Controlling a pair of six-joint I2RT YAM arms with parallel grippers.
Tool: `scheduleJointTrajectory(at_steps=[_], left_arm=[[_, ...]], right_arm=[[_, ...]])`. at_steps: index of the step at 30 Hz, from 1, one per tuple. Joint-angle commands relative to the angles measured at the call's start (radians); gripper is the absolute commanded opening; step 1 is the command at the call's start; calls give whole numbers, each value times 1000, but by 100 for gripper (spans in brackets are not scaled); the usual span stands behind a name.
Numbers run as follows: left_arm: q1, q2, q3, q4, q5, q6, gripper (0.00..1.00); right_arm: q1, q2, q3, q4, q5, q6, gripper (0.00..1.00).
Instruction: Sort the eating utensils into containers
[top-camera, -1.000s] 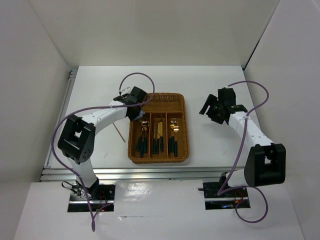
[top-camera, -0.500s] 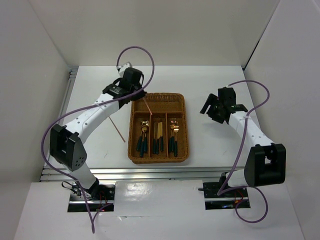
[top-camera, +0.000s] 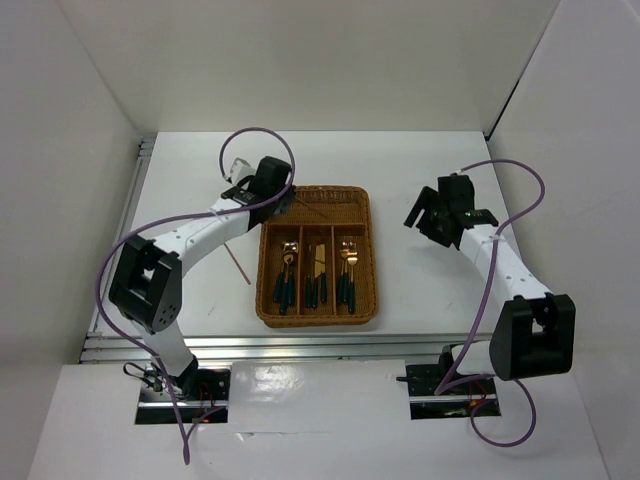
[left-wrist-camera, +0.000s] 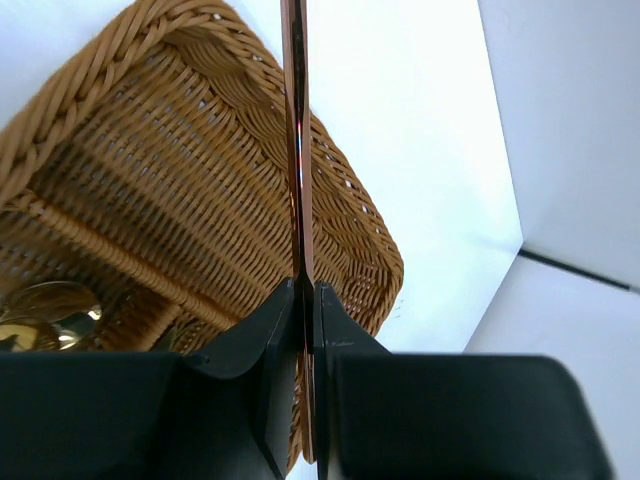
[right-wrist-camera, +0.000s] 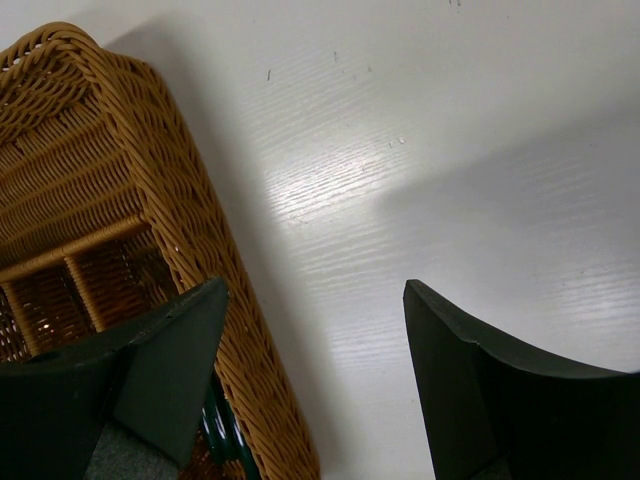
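Observation:
My left gripper (top-camera: 284, 194) is shut on a thin copper-brown chopstick (top-camera: 310, 209) at the far left corner of the brown wicker tray (top-camera: 318, 320). The chopstick reaches out over the tray's crosswise slot. In the left wrist view it (left-wrist-camera: 298, 150) runs straight out from between the closed fingers (left-wrist-camera: 270, 330) above the tray (left-wrist-camera: 150, 190). A second chopstick (top-camera: 238, 262) lies on the table left of the tray. Spoons (top-camera: 287, 275), knives (top-camera: 316, 272) and forks (top-camera: 347, 270) lie in the three long slots. My right gripper (top-camera: 428, 216) is open and empty, right of the tray.
The right wrist view shows the tray's wall (right-wrist-camera: 150, 170) and dark green handles (right-wrist-camera: 215, 425) beside the left finger, with bare white table under the gripper (right-wrist-camera: 315, 310). White walls enclose the table on three sides. A metal rail (top-camera: 130, 200) runs along the left edge.
My left gripper has swung the chopstick from pointing down into the tray to lying flatter over the crosswise slot. The right arm has barely moved.

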Motion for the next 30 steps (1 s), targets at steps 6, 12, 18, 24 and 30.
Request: scheduleJointTrajectory(at_steps=[6, 12, 18, 24, 30], left_arm=[[-16, 120, 126, -96, -42, -330, 5], [-58, 180, 137, -116, -42, -532, 5], [-78, 250, 227, -253, -26, -681, 6], [-78, 283, 247, -332, -26, -805, 17], [-78, 292, 265, -282, -16, -796, 27]], right_arm=[[1, -43, 37, -32, 12, -6, 79], [1, -62, 16, -22, -31, -6, 79], [1, -80, -4, -3, -52, -15, 79], [1, -80, -15, -3, -62, -15, 79], [1, -80, -24, 6, -62, -15, 79]])
